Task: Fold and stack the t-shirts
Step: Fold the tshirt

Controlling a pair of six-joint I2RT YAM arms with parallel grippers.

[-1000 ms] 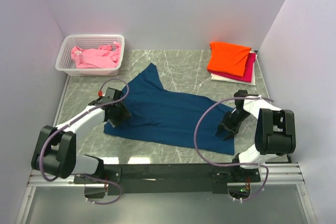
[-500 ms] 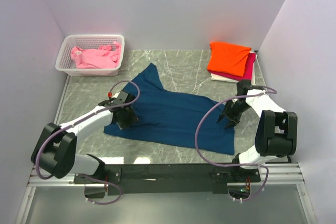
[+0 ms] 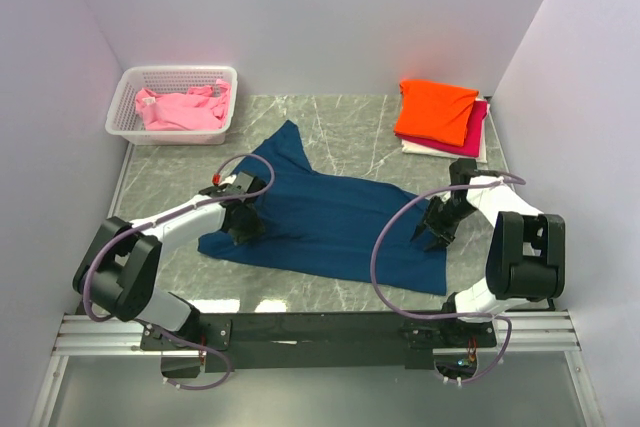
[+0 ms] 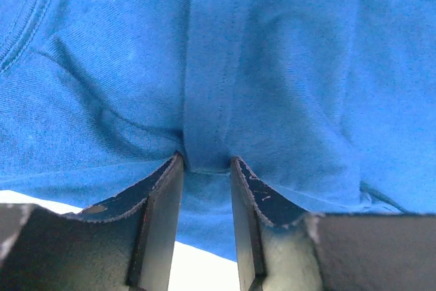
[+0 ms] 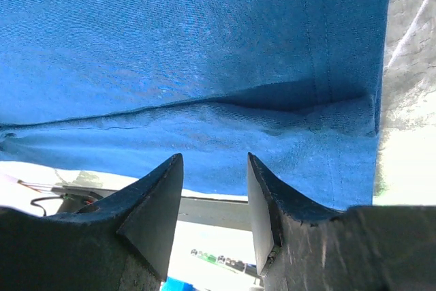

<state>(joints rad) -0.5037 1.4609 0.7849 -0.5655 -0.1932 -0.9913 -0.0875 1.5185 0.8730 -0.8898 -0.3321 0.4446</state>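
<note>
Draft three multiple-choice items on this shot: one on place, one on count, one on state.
1. Where is the pink t-shirt?
A. in the basket
B. on the stack
C. under the left arm

2. How many folded t-shirts are in the stack?
A. one
B. three
C. five

3. How does the right claw stand?
A. shut on the orange tee
B. jaws apart over the navy t-shirt
C. out of view

A: pink cloth lies inside the white basket.
B: orange on top, magenta, then white.
B: wrist view shows a gap between its fingers, blue cloth beyond.
</note>
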